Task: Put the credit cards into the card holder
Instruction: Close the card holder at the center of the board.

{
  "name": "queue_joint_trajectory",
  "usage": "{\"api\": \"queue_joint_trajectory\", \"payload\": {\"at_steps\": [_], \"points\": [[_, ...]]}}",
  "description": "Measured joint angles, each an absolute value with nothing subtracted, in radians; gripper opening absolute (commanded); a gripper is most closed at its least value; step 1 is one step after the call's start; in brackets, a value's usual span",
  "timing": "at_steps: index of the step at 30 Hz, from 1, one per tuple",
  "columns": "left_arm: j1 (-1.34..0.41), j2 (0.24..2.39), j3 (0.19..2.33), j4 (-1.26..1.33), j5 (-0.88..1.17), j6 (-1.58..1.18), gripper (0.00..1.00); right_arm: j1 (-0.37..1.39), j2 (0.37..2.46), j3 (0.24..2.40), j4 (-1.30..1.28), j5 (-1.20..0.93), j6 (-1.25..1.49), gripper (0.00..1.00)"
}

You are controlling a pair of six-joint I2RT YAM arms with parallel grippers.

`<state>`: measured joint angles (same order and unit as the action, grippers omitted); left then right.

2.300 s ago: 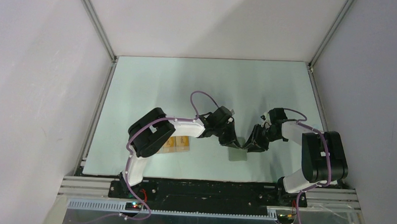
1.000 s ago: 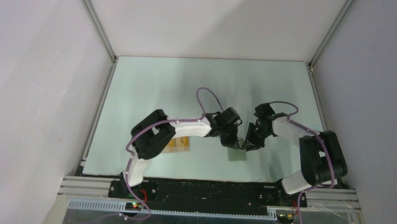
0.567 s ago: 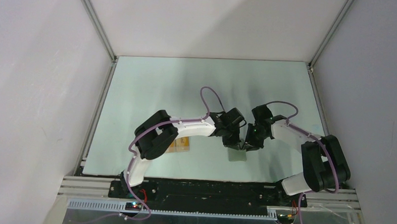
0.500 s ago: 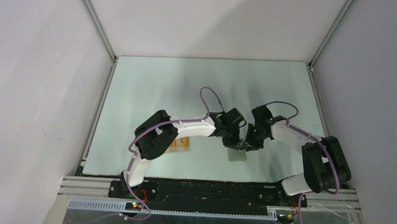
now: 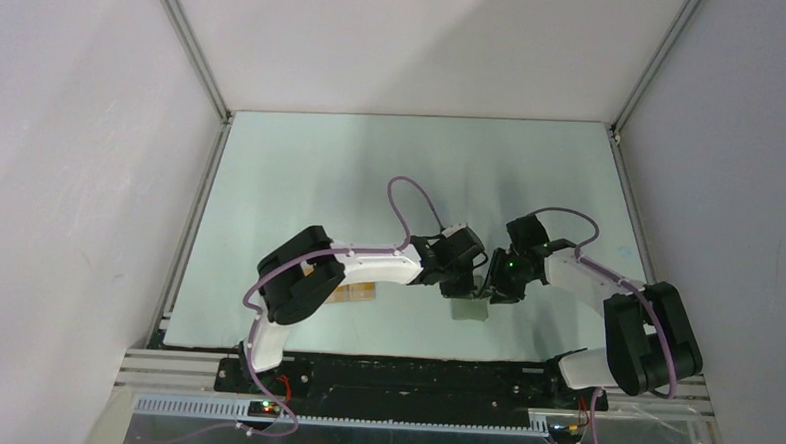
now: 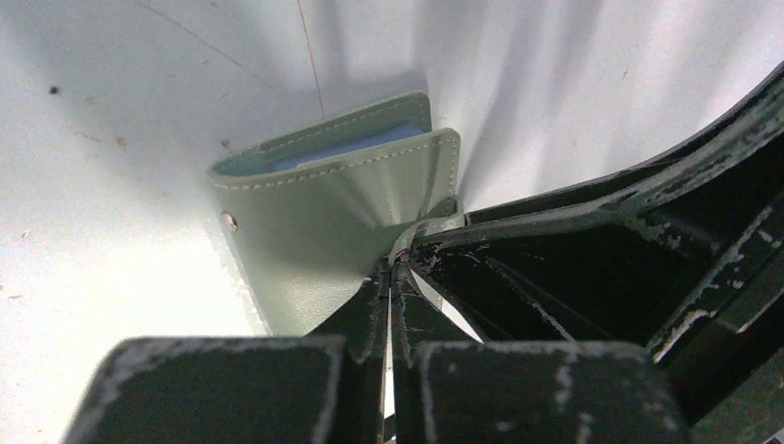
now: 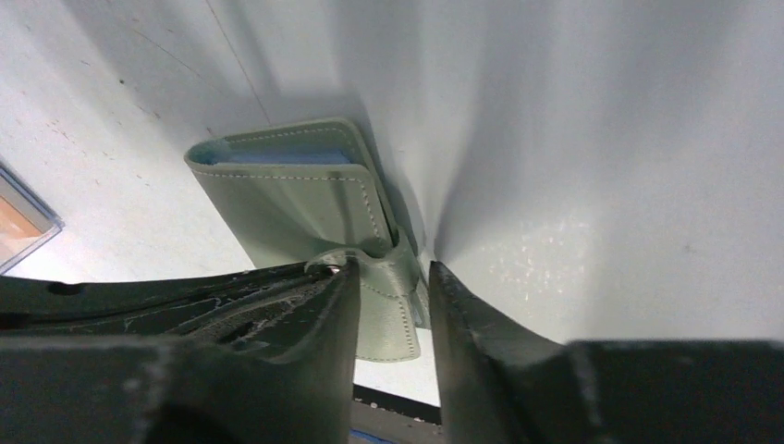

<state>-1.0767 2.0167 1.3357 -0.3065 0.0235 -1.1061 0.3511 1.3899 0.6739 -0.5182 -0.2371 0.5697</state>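
The card holder [image 5: 468, 308] is a grey-green fold-over wallet lying on the table; its light blue inside shows at the fold in the left wrist view [image 6: 324, 222] and the right wrist view [image 7: 296, 199]. My left gripper [image 5: 471, 283] is shut, its tips [image 6: 393, 268] pinching the wallet's flap edge by the snap tab. My right gripper [image 5: 494, 285] is open, its jaws [image 7: 393, 277] standing on either side of the flap, right beside the left gripper's fingers. The orange-tan credit cards [image 5: 352, 291] lie under my left arm, partly hidden.
A corner of a clear plastic box [image 7: 20, 225] with an orange card in it shows at the left edge of the right wrist view. Grey enclosure walls and metal frame rails [image 5: 191, 228] border the table. The near table edge lies just in front of the wallet.
Both grippers have stayed close to each other, down at the wallet. The left arm has shifted only a little; the right arm's elbow has moved only slightly outward. The wallet stays in place.
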Motion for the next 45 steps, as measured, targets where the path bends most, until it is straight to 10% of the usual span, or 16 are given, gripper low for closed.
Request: {"api": "queue_joint_trajectory", "payload": {"at_steps": [30,45], "points": [[-1.103,1.952,1.263,-0.306,-0.024,-1.065,0.00,0.268,1.359,0.634,-0.522,-0.410,0.538,0.50],[-1.101,1.952,1.258,-0.304,-0.020,-1.073,0.00,0.332,1.432,0.646,-0.505,-0.385,0.561,0.26]]}}
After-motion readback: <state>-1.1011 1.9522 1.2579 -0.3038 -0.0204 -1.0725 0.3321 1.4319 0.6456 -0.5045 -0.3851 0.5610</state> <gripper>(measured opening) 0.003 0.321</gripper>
